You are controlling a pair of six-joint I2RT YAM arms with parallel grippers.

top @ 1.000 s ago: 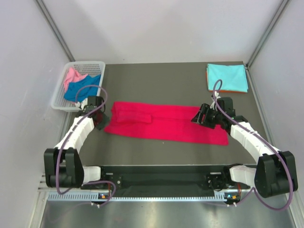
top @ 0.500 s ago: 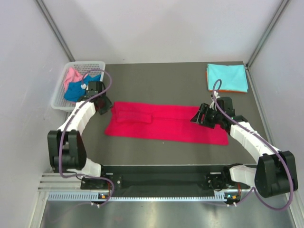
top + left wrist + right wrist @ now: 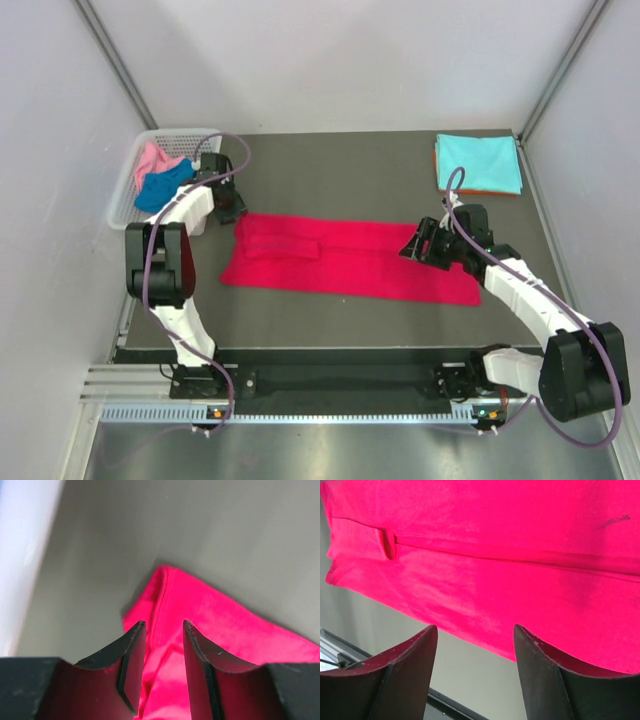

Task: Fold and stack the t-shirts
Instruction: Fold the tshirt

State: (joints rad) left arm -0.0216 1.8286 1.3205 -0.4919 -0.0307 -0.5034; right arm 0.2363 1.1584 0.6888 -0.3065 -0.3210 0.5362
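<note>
A crimson red t-shirt [image 3: 340, 258] lies folded into a long strip across the middle of the table. My left gripper [image 3: 232, 205] is at its far left corner, open, and in the left wrist view the gripper [image 3: 164, 625] has the red t-shirt [image 3: 225, 625] showing beyond its fingers. My right gripper [image 3: 420, 245] hovers open over the strip's right part; in the right wrist view the gripper [image 3: 475, 627] frames the near edge of the red t-shirt [image 3: 495, 555]. A folded turquoise t-shirt [image 3: 478, 163] lies on an orange t-shirt [image 3: 470, 192] at the back right.
A white lattice basket [image 3: 180, 133] stands at the back left, holding a crumpled pink t-shirt [image 3: 152, 160] and a royal blue t-shirt [image 3: 165, 185], just left of my left gripper. Grey walls close in both sides of the table.
My left arm has swung from beside the strip's left end towards the back, up to its far left corner by the basket. The right gripper has hardly moved.
</note>
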